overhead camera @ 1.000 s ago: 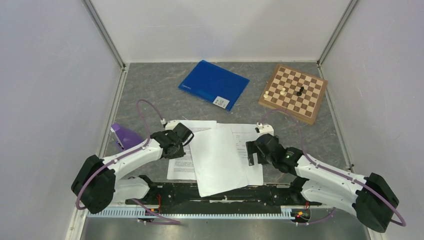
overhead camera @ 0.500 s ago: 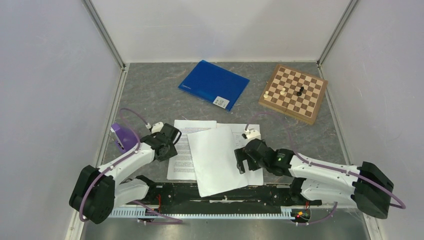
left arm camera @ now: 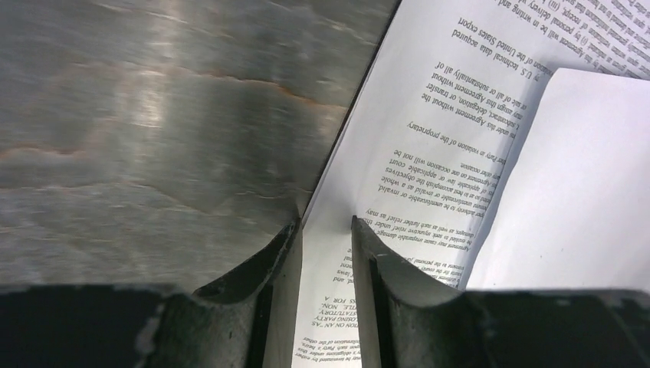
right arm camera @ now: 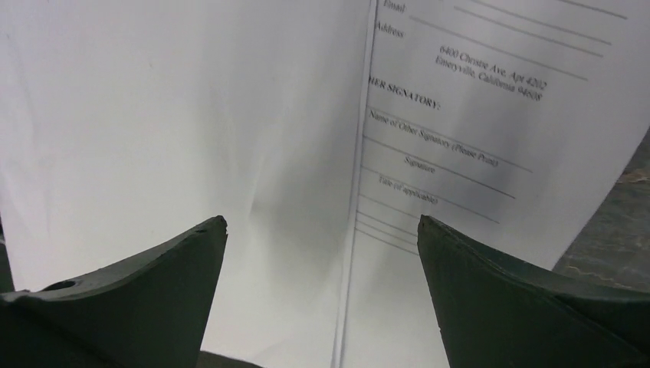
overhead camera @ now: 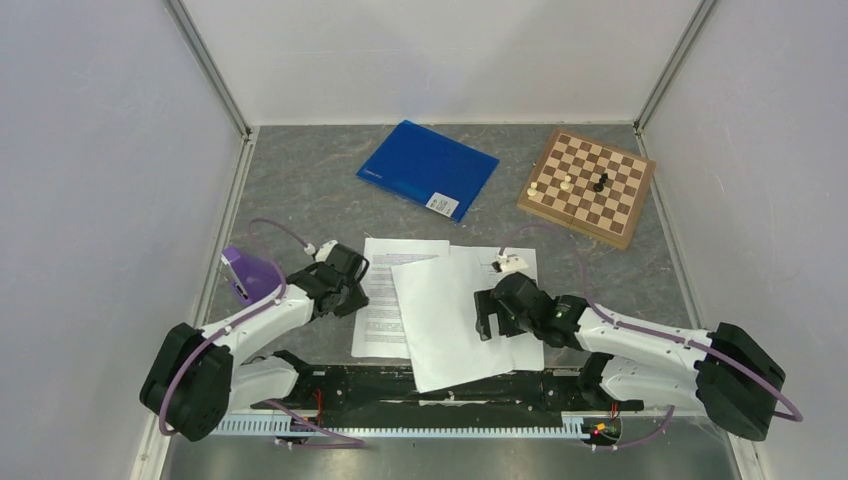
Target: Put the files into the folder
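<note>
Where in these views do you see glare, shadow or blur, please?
Top external: even light, sharp throughout, no strong glare. Left wrist: bright glare streaks on the table; the left fingers are dark and soft, while print on the files is readable. Right wrist: a grey shadow falls on the blank sheet between the blurred right fingers; the print is sharp.

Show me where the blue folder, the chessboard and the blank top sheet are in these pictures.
blue folder (overhead camera: 420,165), top external view, middle of its cover.
chessboard (overhead camera: 612,165), top external view, bare squares near its far edge.
blank top sheet (overhead camera: 442,320), top external view, middle of the sheet.
</note>
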`<state>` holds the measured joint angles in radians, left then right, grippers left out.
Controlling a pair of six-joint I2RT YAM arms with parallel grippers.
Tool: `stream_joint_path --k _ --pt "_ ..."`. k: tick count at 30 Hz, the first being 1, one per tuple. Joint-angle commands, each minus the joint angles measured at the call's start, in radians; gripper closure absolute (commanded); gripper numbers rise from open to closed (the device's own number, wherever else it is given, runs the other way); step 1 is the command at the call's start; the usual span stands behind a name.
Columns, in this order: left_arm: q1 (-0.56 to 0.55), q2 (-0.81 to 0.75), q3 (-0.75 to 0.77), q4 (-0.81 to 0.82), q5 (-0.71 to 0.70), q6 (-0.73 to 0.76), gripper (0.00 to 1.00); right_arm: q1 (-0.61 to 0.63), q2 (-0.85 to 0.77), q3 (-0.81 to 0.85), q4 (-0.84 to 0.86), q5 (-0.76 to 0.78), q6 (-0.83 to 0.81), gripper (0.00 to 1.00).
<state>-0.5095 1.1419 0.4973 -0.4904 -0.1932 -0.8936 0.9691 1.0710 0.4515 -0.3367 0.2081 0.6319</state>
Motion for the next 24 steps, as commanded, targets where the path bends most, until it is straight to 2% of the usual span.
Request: stream_joint_path --k 1,3,6,11,16,24 --pt "-0.105 0.089 -0.014 0.043 0.098 -0.118 0.63 -0.105 -0.030 -0.020 0.028 -0.035 -0.062 0.02" --pt "-0.167 0.115 -0.007 0.056 0.081 -0.165 0.64 -0.156 -0.036 -0.029 0.028 -0.060 -0.086 0.02" --pt "-0.219 0.137 -0.004 0.066 0.067 -0.217 0.65 -0.168 -0.057 -0.024 -0.009 -0.070 -0.097 0.02" --pt "-0.225 0.129 0.010 0.029 0.017 -0.204 0.65 -0.168 -0.148 -0.071 -0.099 -0.075 -0.067 0.02" --pt "-0.225 0.125 0.035 -0.003 -0.007 -0.177 0.65 -0.168 -0.236 -0.049 -0.250 0.033 -0.046 0.02" --pt "-0.225 0.124 0.038 0.003 -0.002 -0.172 0.65 -0.159 -0.242 -0.122 -0.249 -0.159 -0.024 0.02"
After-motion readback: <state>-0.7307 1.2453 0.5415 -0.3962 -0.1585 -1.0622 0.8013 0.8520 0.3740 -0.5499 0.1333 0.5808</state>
